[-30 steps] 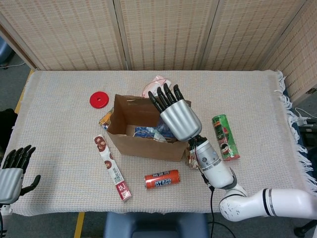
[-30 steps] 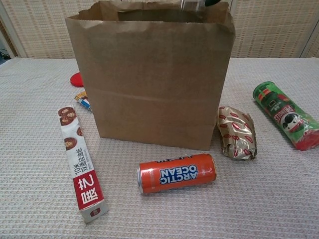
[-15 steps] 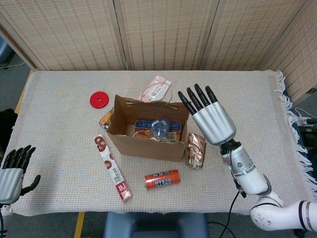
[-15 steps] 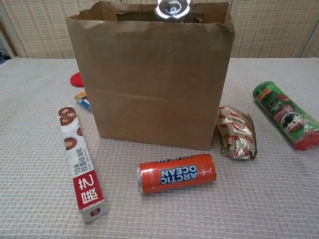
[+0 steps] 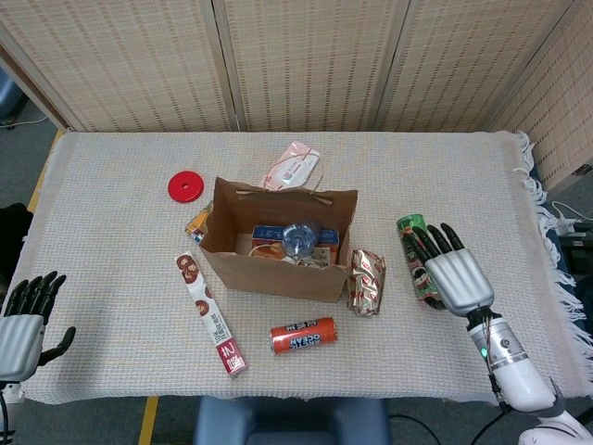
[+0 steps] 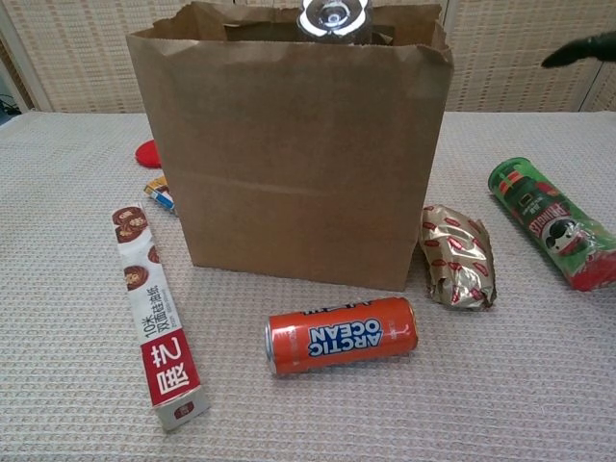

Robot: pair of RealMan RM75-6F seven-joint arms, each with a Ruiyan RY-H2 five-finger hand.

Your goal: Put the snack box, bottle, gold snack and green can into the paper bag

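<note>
The brown paper bag (image 5: 274,271) (image 6: 289,154) stands open at mid-table. Inside it a clear bottle (image 5: 299,239) stands upright, its top showing over the rim (image 6: 332,16), beside a blue box (image 5: 270,232). The gold snack (image 5: 367,281) (image 6: 460,256) lies against the bag's right side. Further right lies the green can (image 5: 410,243) (image 6: 549,221). My right hand (image 5: 456,278) hovers over the can's near end, fingers spread and holding nothing; only a fingertip (image 6: 580,50) shows in the chest view. My left hand (image 5: 22,321) waits open off the table's front left corner.
A long box of baking paper lies left of the bag. An orange can (image 5: 303,335) (image 6: 342,334) lies in front of it. A red disc (image 5: 185,187), a pink-white packet (image 5: 294,167) and a small packet (image 5: 197,222) lie behind and left of the bag.
My right hand has left the bag's mouth and swung right and down to the green can. The bottle stays in the bag. The left hand has not moved.
</note>
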